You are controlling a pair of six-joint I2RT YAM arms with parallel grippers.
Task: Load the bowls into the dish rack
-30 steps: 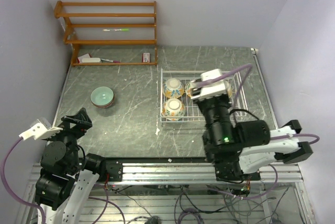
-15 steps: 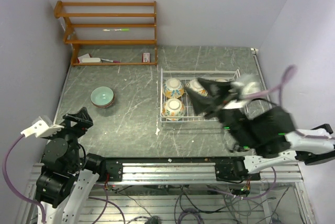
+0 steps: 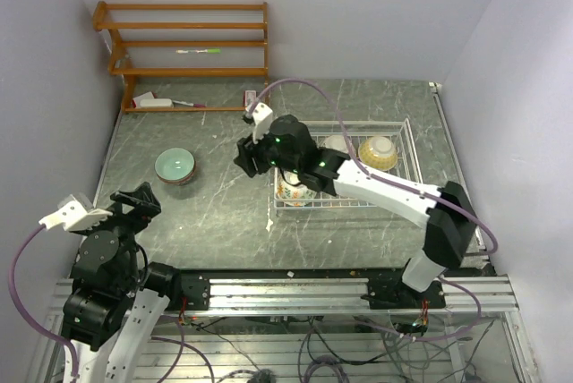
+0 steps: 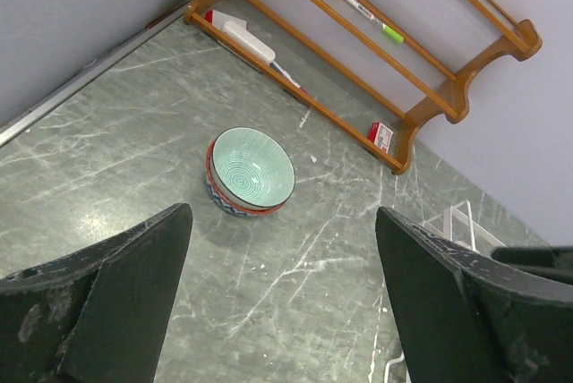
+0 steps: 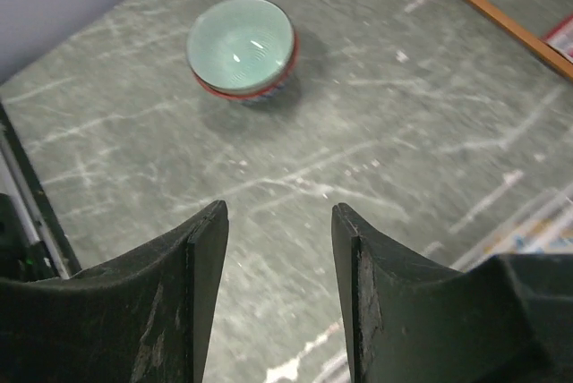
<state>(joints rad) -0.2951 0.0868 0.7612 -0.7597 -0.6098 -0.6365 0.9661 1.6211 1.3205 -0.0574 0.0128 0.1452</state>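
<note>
— So, where is the teal bowl sitting?
— It is resting on the bench, well left of the dish rack (patterned bowls are lying inside it). My right claw is hovering spread apart, gripping nothing; my left claw is gaping wide, likewise bare.

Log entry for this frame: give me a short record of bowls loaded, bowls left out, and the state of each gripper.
bowls in rack: at least three show in the dish rack, including a patterned bowl at its far right; the right arm hides part of the rack
bowls outside rack: one teal bowl, upright on the table, left of the rack
right gripper: open, empty, above the table, pointed at the teal bowl, apart from it
left gripper: open, empty, teal bowl ahead
task status: unfinished
</note>
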